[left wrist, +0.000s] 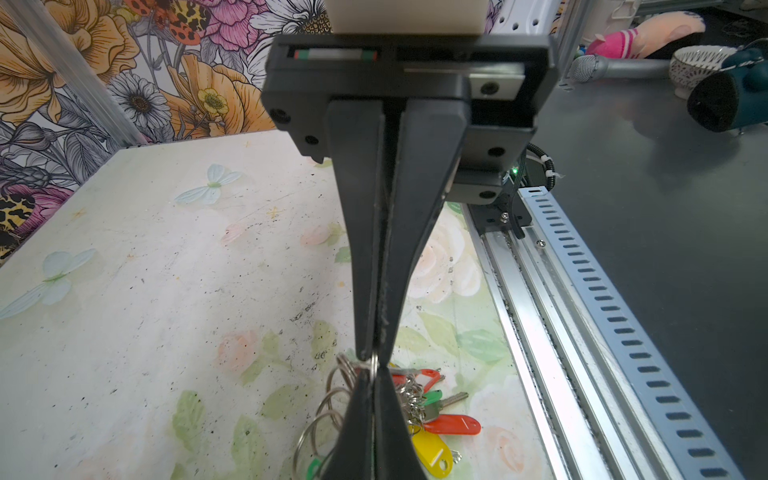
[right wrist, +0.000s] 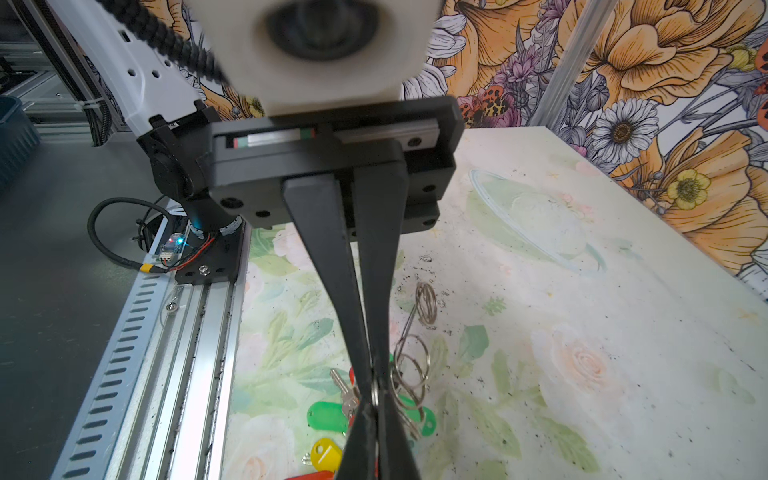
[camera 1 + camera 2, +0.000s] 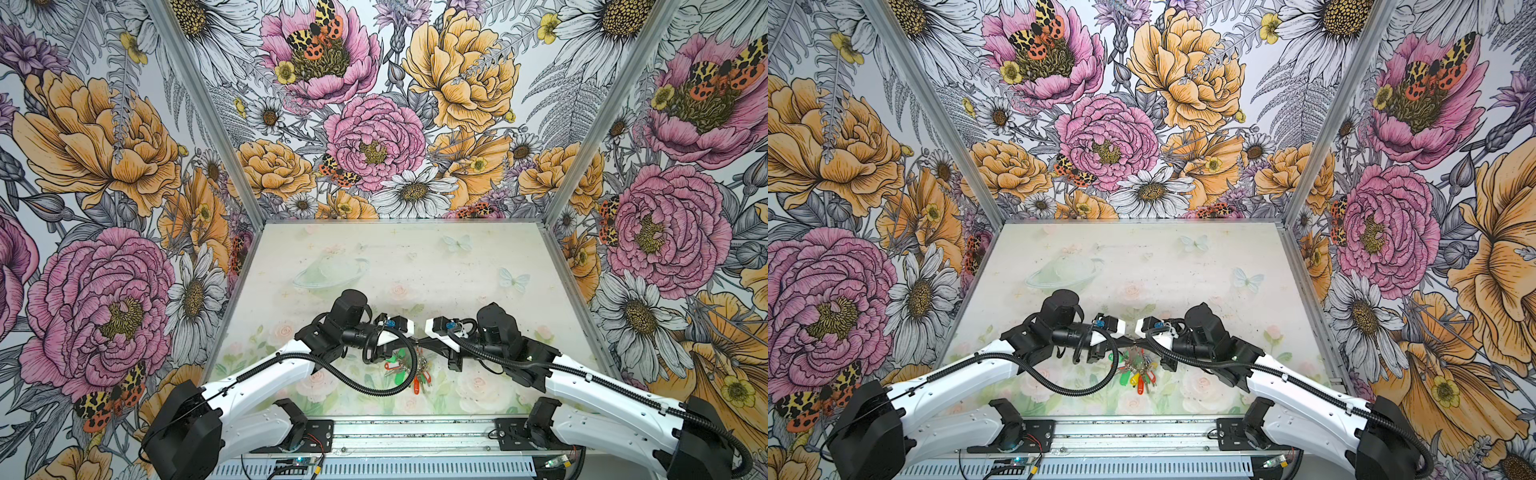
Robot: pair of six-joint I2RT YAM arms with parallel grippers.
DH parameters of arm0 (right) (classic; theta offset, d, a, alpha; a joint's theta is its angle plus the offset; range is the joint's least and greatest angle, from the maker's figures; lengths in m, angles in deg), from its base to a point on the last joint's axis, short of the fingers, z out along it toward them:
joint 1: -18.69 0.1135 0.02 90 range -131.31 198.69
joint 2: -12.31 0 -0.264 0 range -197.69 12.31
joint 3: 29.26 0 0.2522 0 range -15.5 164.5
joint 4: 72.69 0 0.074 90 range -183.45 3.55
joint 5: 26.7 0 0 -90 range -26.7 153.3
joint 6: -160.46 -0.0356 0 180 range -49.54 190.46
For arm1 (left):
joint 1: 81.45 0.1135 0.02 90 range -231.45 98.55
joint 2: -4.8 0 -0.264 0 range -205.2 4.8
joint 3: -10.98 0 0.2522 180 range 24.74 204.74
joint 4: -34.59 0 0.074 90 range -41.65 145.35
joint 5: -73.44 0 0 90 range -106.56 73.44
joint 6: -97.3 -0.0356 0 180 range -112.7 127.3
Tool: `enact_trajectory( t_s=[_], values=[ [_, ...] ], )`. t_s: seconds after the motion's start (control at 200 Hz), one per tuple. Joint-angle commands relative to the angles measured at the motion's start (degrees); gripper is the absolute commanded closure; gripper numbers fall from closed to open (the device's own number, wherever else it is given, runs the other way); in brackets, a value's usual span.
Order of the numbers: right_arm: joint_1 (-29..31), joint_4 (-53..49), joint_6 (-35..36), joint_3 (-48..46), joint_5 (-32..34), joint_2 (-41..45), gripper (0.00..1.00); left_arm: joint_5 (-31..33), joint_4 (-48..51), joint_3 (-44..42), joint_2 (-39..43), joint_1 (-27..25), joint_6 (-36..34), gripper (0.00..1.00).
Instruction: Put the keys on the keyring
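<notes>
Your two arms meet tip to tip over the near middle of the pale floral-printed tabletop [image 3: 457, 266], just beyond the aluminium rail [image 1: 540, 316] at its near edge. Your left gripper [image 1: 374, 357] has its black tapered fingers pressed together, and a thin silver ring shows pinched at their tips. Your right gripper [image 2: 374, 374] comes in from the opposite side, its fingers likewise closed, with a silver ring edge caught between them. Both are clamped on the keyring [image 1: 332, 399], which shows here as a bunch of silver wire split rings with coloured plastic tags hanging from it. You cannot tell from these views whether both grip the same ring. In both top views the bunch sits directly under the meeting fingertips [image 3: 419, 365], partly hidden by the left arm's black corrugated cable [image 3: 353, 384]. The keys, marked by the red oblong plastic tag [image 1: 451, 426], sit on the near side of the bunch, and the tag hangs in the air above the tabletop. You cannot tell which ring it is threaded on. A yellow plastic tag [image 1: 432, 451] and a green plastic tag [image 2: 327, 417] hang just beside it.
</notes>
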Motion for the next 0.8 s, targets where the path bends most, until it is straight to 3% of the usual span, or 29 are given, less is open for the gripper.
enact_trajectory(
  t_s=[0.0, 0.16, 0.505, 0.796],
  values=[
    [-0.15, 1.05, -1.44, 1.17, 1.18, -0.26, 1.0, -0.91, -4.06, -1.01, 1.93, -0.22, -0.2, 1.0],
    [-0.26, 3.26, -3.97, 0.5, 4.52, 0.29, 1.0, 0.15, -5.69, -1.95, 2.07, 0.09, 1.02, 1.0],
    [-0.38, 16.69, -9.64, -6.2, 6.4, 3.9, 1.0, -0.77, -7.9, -3.05, 0.36, 1.33, 3.8, 0.81],
    [-0.4, 26.07, -11.09, -9.73, 4.89, 2.52, 1.0, -1.56, -8.25, -2.7, -1.37, 1.86, 4.68, 0.8]
  ],
)
